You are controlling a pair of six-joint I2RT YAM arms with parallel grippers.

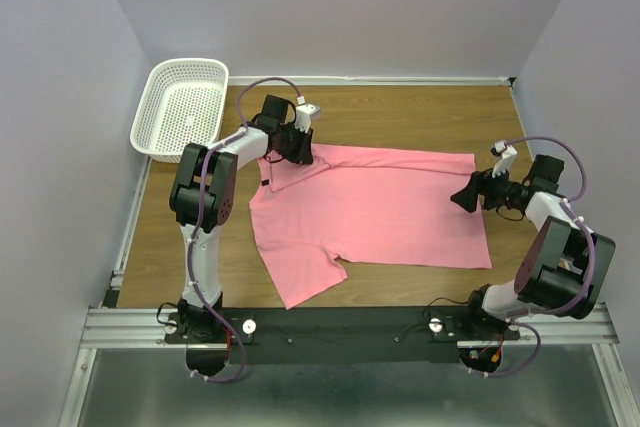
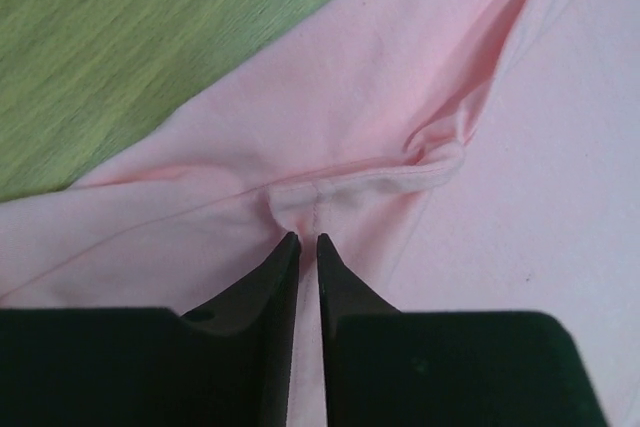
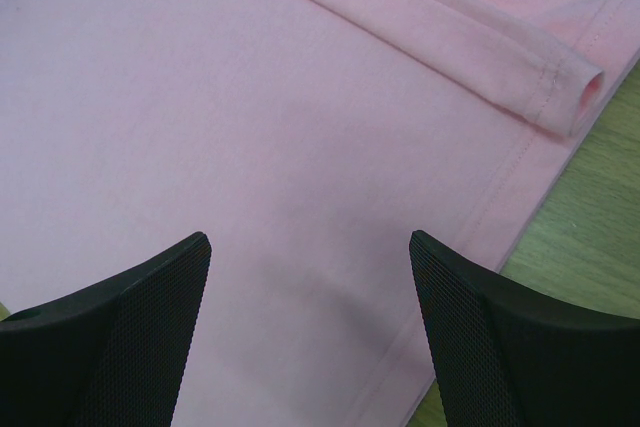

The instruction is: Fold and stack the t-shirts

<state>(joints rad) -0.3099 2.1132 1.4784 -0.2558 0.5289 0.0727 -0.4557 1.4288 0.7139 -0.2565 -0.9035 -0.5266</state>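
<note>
1. Found one container, a white mesh basket (image 1: 146, 117), standing upright at the far left corner of the bench (image 1: 400, 112), partly over the edge.
2. Looked into it from the overhead view and saw only its own mesh floor and walls.
3. Found the salmon-pink t-shirt (image 1: 380, 207) outside the basket, spread flat on the bench between the two arms, with the neck end to the left and the hem to the right; near the basket but not touching it.
4. Saw one short sleeve (image 1: 305, 282) splayed toward the near edge of the bench.
5. Found the left end effector (image 2: 303, 239) down on the shirt's far left part by the neck, with jaws narrow and almost together, pinching a small pucker of cloth at a seam.
6. Found the right end effector (image 1: 462, 195) at the hem side, with jaws wide apart, poised over flat pink cloth just inside the hem.
7. Saw a folded-over strip (image 3: 480, 47) of the shirt ahead of the right end effector, ending in an open tube at the hem corner beside bare wood.
</note>
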